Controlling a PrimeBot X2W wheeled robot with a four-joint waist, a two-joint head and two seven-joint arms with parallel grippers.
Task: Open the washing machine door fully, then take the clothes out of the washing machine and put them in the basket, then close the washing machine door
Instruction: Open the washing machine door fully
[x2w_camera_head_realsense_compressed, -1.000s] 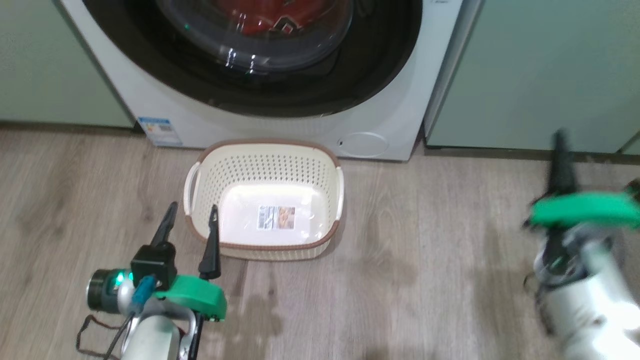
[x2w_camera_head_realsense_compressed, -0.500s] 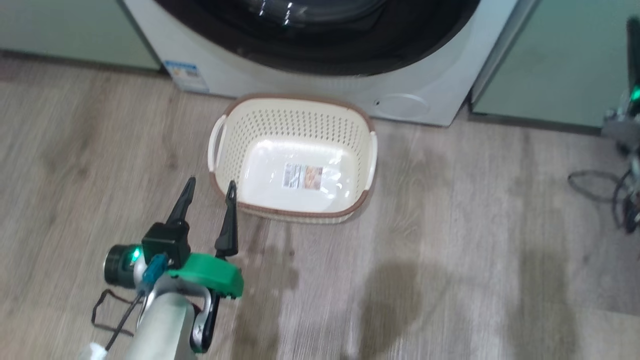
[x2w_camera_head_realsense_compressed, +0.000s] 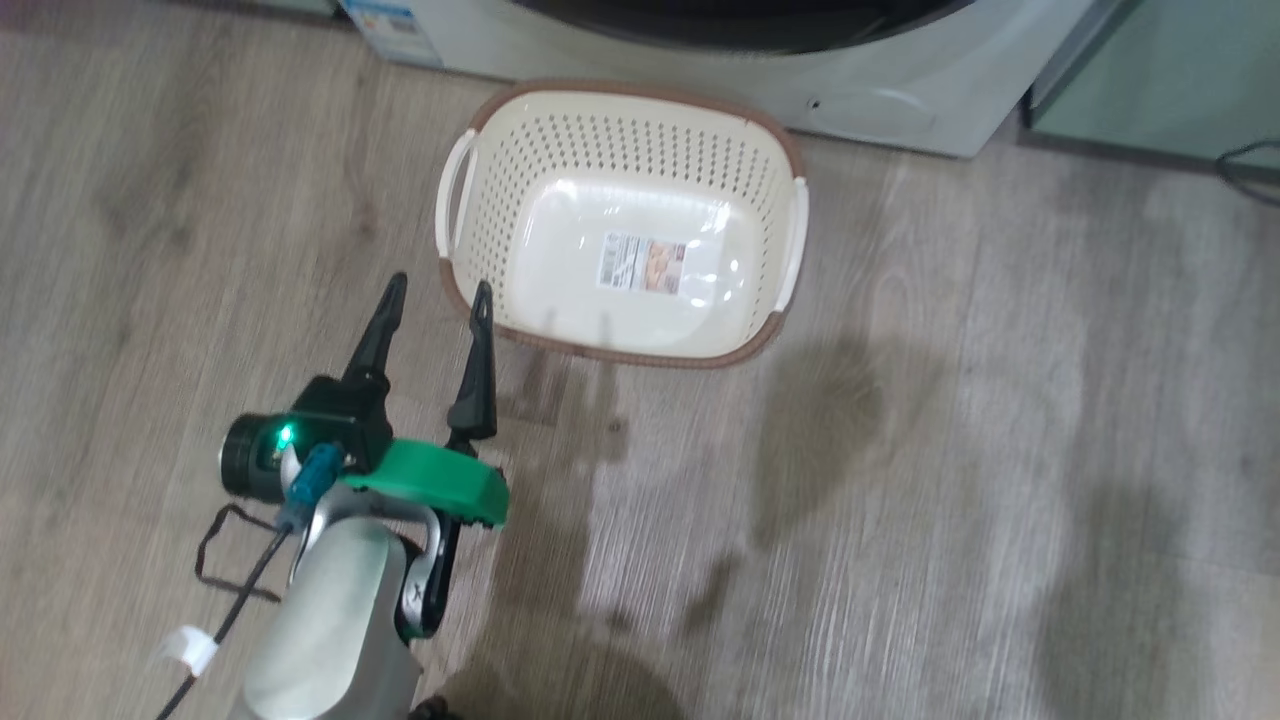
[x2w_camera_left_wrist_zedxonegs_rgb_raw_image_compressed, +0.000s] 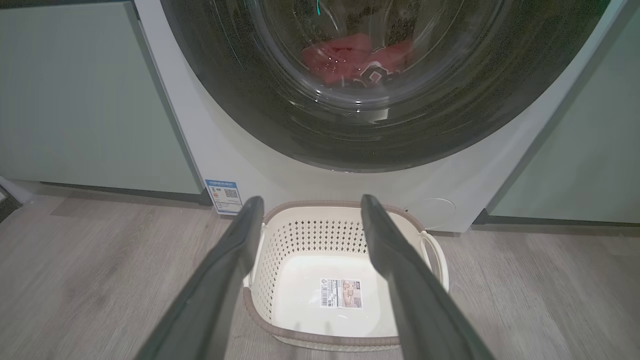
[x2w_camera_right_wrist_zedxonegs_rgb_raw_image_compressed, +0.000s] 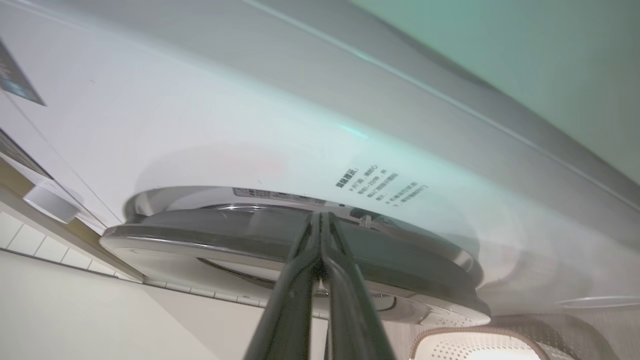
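Right, grey wood-look plank floor (x2w_camera_head_realsense_compressed: 950, 450) is seen underfoot, with pale green cabinets (x2w_camera_left_wrist_zedxonegs_rgb_raw_image_compressed: 75, 100) on both sides of the white washing machine (x2w_camera_left_wrist_zedxonegs_rgb_raw_image_compressed: 240, 155). The washing machine door (x2w_camera_left_wrist_zedxonegs_rgb_raw_image_compressed: 240, 90) is slightly ajar from the front panel, its wide glossy black rim around a bulging clear glass centre; the clothes (x2w_camera_left_wrist_zedxonegs_rgb_raw_image_compressed: 345, 57), red fabric with a black-and-white marking, are visible behind the glass inside the drum. The basket (x2w_camera_head_realsense_compressed: 620, 88) is set on the floor just in front of the washer: cream, perforated walls, brown braided rim, white handles. A sticker (x2w_camera_head_realsense_compressed: 643, 263) with a barcode is stuck to its bottom, print too small to read. A small blue-white label (x2w_camera_left_wrist_zedxonegs_rgb_raw_image_compressed: 224, 196) with a QR code is fixed at the washer's lower corner, text unreadable. Small dark print on the front panel beside the door is not legible in the right wrist view. The left gripper (x2w_camera_head_realsense_compressed: 440, 285) is spread wide with nothing held, near the basket's corner. The right gripper (x2w_camera_right_wrist_zedxonegs_rgb_raw_image_compressed: 321, 216) is closed tip to tip, nothing between the fingers, at the door's edge; contact cannot be told.
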